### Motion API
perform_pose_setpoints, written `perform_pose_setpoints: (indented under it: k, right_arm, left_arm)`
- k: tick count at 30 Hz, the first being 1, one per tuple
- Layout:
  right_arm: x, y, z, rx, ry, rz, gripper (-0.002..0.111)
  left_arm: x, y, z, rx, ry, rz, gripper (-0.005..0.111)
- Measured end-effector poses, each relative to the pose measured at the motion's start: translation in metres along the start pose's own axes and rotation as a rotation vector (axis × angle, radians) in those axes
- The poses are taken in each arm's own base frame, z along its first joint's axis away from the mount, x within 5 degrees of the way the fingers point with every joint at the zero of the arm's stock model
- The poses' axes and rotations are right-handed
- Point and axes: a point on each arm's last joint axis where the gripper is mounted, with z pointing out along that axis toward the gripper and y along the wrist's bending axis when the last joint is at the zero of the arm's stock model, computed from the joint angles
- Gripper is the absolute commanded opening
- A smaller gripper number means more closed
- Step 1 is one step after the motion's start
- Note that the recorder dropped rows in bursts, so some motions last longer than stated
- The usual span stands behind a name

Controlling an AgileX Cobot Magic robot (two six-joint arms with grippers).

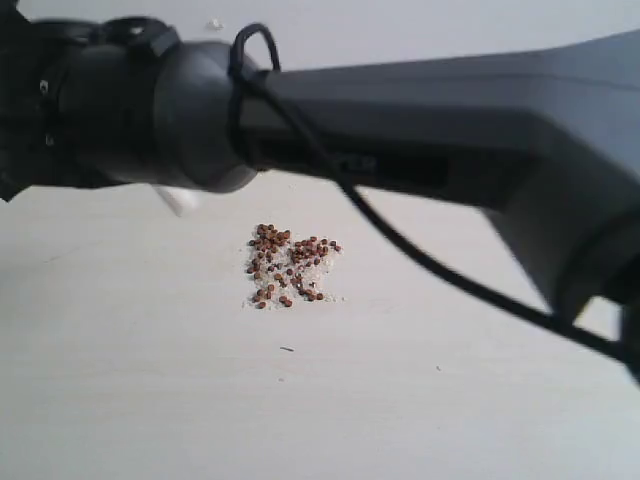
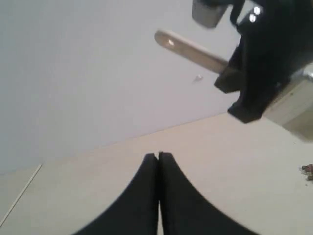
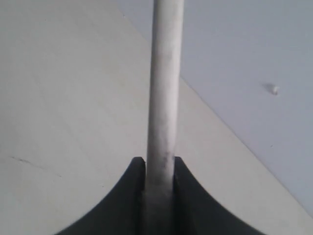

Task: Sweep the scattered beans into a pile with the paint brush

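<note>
The beans [image 1: 288, 265] lie in a loose reddish-brown cluster with pale crumbs on the light table, and a few show at the edge of the left wrist view [image 2: 308, 170]. My right gripper [image 3: 159, 160] is shut on the pale wooden handle of the paint brush [image 3: 164, 88]. In the left wrist view the handle [image 2: 193, 51] sticks out with a hole at its end, and the metal band and cream bristles [image 2: 293, 105] point down above the table. The right arm [image 1: 420, 130] crosses the exterior view above the beans and nearer the camera. My left gripper [image 2: 159, 155] is shut and empty, well above the table.
A lone dark speck [image 1: 287, 349] lies in front of the beans. A small white fitting [image 1: 214, 23] sits on the wall at the back. The right arm's cable [image 1: 420, 262] hangs low over the table, right of the beans. The table's far edge [image 2: 122, 139] meets a grey wall.
</note>
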Motion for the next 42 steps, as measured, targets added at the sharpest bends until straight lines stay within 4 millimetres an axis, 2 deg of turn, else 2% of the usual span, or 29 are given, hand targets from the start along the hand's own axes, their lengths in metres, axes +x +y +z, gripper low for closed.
perform_pose_setpoints:
  k: [3, 4, 5, 6, 7, 8, 12, 15, 18, 22, 28, 32, 38, 42]
  right_arm:
    - [-0.007, -0.017, -0.03, -0.057, -0.056, -0.01, 0.0]
    - [-0.005, -0.025, -0.047, -0.134, -0.11, -0.005, 0.0]
    - [-0.003, -0.028, -0.055, -0.172, -0.14, -0.001, 0.0]
    - [0.0, -0.039, -0.075, -0.267, -0.232, 0.008, 0.0]
    - [0.002, -0.044, -0.083, -0.3, -0.269, 0.014, 0.0]
    - [0.011, -0.059, -0.1, -0.363, -0.339, 0.027, 0.0]
    - [0.033, -0.095, -0.125, -0.436, -0.46, 0.07, 0.0]
    - [0.056, -0.104, -0.131, -0.522, -0.527, 0.087, 0.0]
    - [0.078, -0.101, -0.131, -0.632, -0.59, 0.053, 0.0]
    - [0.096, -0.095, -0.131, -0.752, -0.654, 0.014, 0.0]
    - [0.122, -0.086, -0.112, -0.917, -0.672, -0.02, 0.0]
    - [0.145, -0.085, -0.088, -1.023, -0.692, 0.029, 0.0]
    - [0.193, -0.098, -0.041, -0.978, -0.57, 0.119, 0.0]
    - [0.217, -0.103, -0.021, -0.951, -0.515, 0.156, 0.0]
  left_arm:
    - [0.0, 0.0, 0.0, 0.0, 0.0, 0.0, 0.0]
    - [0.0, 0.0, 0.0, 0.0, 0.0, 0.0, 0.0]
    - [0.0, 0.0, 0.0, 0.0, 0.0, 0.0, 0.0]
    - [0.0, 0.0, 0.0, 0.0, 0.0, 0.0, 0.0]
    - [0.0, 0.0, 0.0, 0.0, 0.0, 0.0, 0.0]
    - [0.0, 0.0, 0.0, 0.0, 0.0, 0.0, 0.0]
    - [0.0, 0.0, 0.0, 0.0, 0.0, 0.0, 0.0]
    - [0.0, 0.0, 0.0, 0.0, 0.0, 0.0, 0.0]
    - [0.0, 0.0, 0.0, 0.0, 0.0, 0.0, 0.0]
    - [0.0, 0.0, 0.0, 0.0, 0.0, 0.0, 0.0]
    - [0.0, 0.0, 0.0, 0.0, 0.0, 0.0, 0.0]
    - [0.0, 0.0, 0.0, 0.0, 0.0, 0.0, 0.0]
    - [0.0, 0.0, 0.0, 0.0, 0.0, 0.0, 0.0]
    - [0.0, 0.0, 0.0, 0.0, 0.0, 0.0, 0.0]
